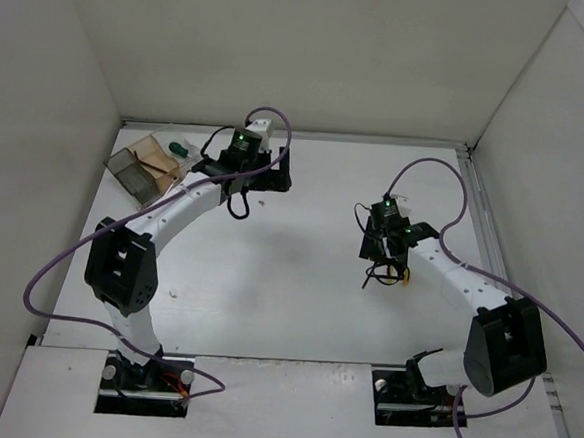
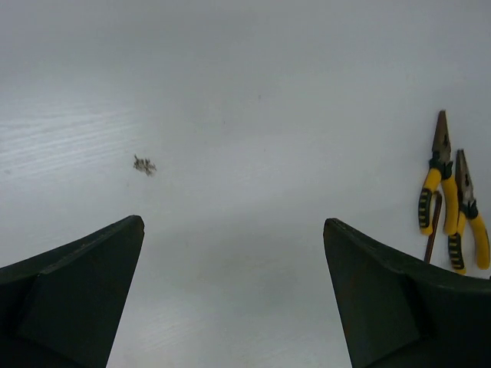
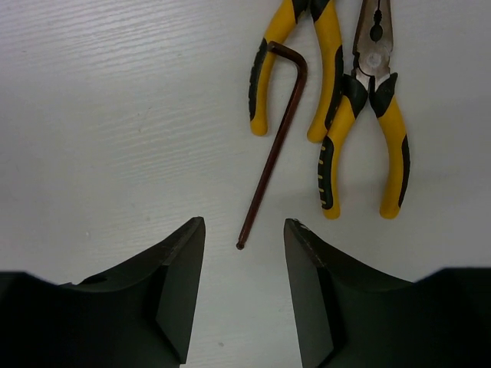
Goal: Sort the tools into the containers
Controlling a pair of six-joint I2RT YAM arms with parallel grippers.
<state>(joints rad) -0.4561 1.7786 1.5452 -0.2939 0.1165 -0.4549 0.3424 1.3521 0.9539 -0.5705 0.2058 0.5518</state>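
Note:
Two yellow-handled pliers (image 3: 368,115) lie side by side on the white table, with a thin brown L-shaped hex key (image 3: 276,146) beside them. My right gripper (image 3: 244,224) hangs open right over the key's straight end, whose tip sits between the fingertips without touching them. From above, that gripper (image 1: 382,253) is at right of centre above the pliers (image 1: 401,278). The containers (image 1: 135,173) stand at the back left; a green-handled screwdriver (image 1: 180,149) and thin rods lie in them. My left gripper (image 2: 234,224) is wide open and holds nothing. It is just right of the containers (image 1: 273,170).
White walls close in the table on the left, back and right. A small speck of debris (image 2: 143,165) lies on the table ahead of the left gripper. Purple cables loop off both arms. The left wrist view also catches the pliers (image 2: 437,184) far to its right.

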